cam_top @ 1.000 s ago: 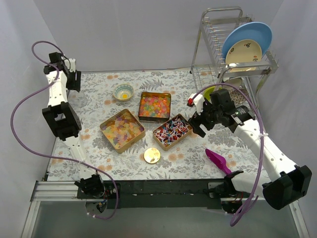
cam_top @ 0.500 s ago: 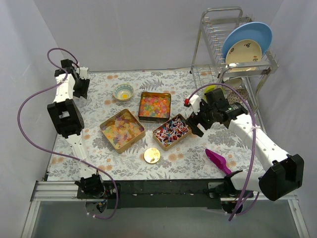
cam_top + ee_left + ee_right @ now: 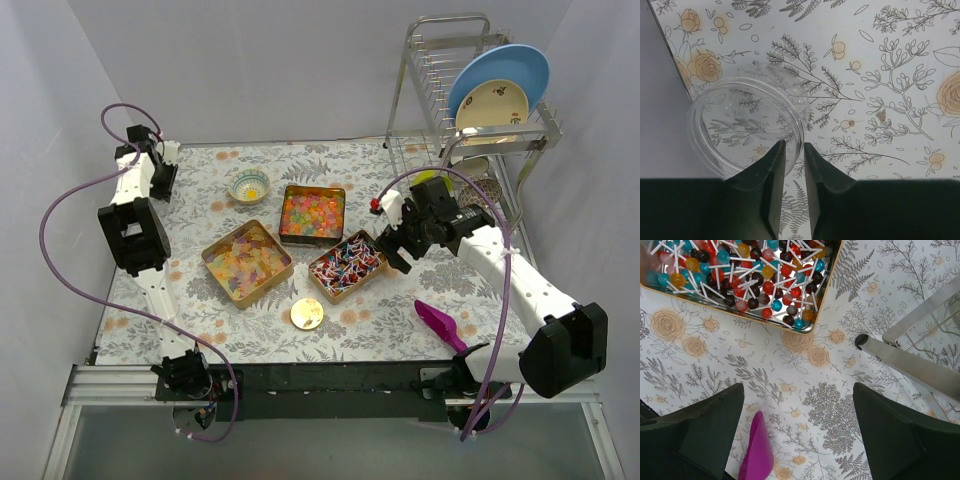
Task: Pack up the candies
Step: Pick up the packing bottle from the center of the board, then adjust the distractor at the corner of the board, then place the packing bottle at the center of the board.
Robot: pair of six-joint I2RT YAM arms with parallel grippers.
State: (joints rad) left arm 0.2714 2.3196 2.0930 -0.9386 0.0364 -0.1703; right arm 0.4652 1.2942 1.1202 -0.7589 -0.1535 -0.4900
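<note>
The candies lie in three gold tins at mid-table: pale gummies [image 3: 247, 262], bright jellies [image 3: 312, 213] and lollipops [image 3: 348, 264]. The lollipops also show at the top of the right wrist view [image 3: 740, 275]. My left gripper [image 3: 160, 183] is at the far left back. In the left wrist view its jaws [image 3: 794, 145] are nearly together across the rim of an empty clear round container [image 3: 740, 125], one finger inside and one outside. My right gripper [image 3: 392, 250] hangs wide open and empty [image 3: 798, 390] just right of the lollipop tin.
A magenta scoop [image 3: 440, 324] lies at the front right, below my right gripper [image 3: 757, 452]. A round gold lid [image 3: 307, 314] lies in front of the tins. A small patterned bowl [image 3: 249, 185] stands behind them. A dish rack [image 3: 470, 130] with plates fills the back right.
My left arm has swung in and down onto the clear container at the back left. My right gripper has hardly moved and is still beside the lollipop tin.
</note>
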